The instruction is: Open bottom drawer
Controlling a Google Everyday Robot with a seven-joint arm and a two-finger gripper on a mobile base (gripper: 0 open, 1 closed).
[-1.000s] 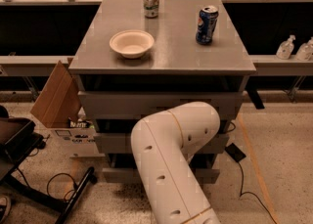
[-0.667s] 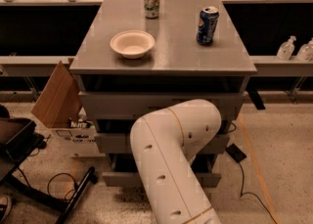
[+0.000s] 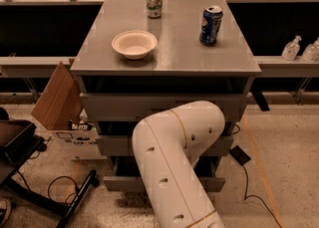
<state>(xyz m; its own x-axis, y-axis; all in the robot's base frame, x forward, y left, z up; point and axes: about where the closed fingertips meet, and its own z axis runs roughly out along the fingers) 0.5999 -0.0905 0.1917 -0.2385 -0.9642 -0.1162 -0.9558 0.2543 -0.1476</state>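
Note:
The grey cabinet (image 3: 179,53) stands in front of me with three flat drawer fronts. The bottom drawer (image 3: 119,183) is the lowest and narrowest panel, with a dark gap above it; it seems to stick out slightly. My white arm (image 3: 174,162) bends across the middle of the drawers and covers the centre of the lower two. My gripper is hidden behind the arm, below its elbow, somewhere near the lower drawer fronts.
On the cabinet top sit a white bowl (image 3: 134,44), a green-and-white can (image 3: 154,1) and a blue can (image 3: 211,25). A cardboard box (image 3: 57,97) leans at the cabinet's left, with a black stand (image 3: 20,142) beyond it. A cable (image 3: 249,182) lies on the floor at right.
The bottom drawer front seems to have shifted slightly toward me. The arm's elbow has hardly moved.

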